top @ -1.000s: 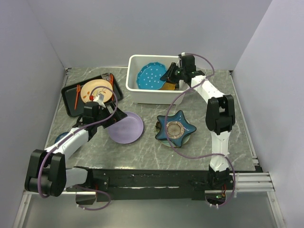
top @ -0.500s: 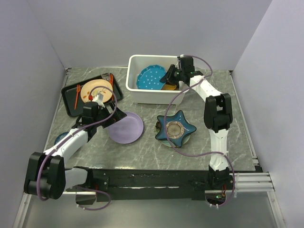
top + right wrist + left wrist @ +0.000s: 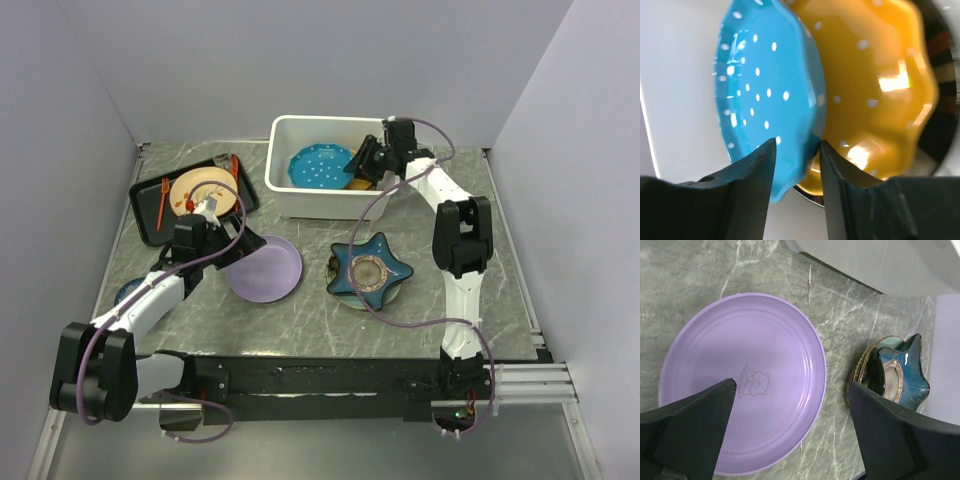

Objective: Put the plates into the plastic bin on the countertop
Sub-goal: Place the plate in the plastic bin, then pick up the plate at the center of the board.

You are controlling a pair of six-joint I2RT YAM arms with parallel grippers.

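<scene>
The white plastic bin [image 3: 300,205] stands at the back of the grey marble countertop [image 3: 310,320]. My right gripper [image 3: 362,165] reaches into it, opening around the rim of the blue dotted plate [image 3: 318,166], which leans over the orange scalloped plate [image 3: 352,182]. The right wrist view shows my gripper [image 3: 797,150] on the blue plate [image 3: 765,85] with the orange plate [image 3: 875,90] behind. My left gripper [image 3: 222,248] is open over the edge of a purple plate [image 3: 265,268]. In the left wrist view the gripper [image 3: 790,440] spans the purple plate [image 3: 745,380]. A teal star-shaped plate [image 3: 370,268] tops a small stack.
A black tray [image 3: 150,215] with a beige plate [image 3: 203,190] and orange cutlery sits at the back left. A small blue bowl [image 3: 128,292] lies near the left arm. The star plate stack [image 3: 897,372] is right of the purple plate. Walls enclose the counter.
The blue dotted plate has tipped lower and flatter inside the bin, and my right gripper has shifted slightly right. The left arm has barely moved.
</scene>
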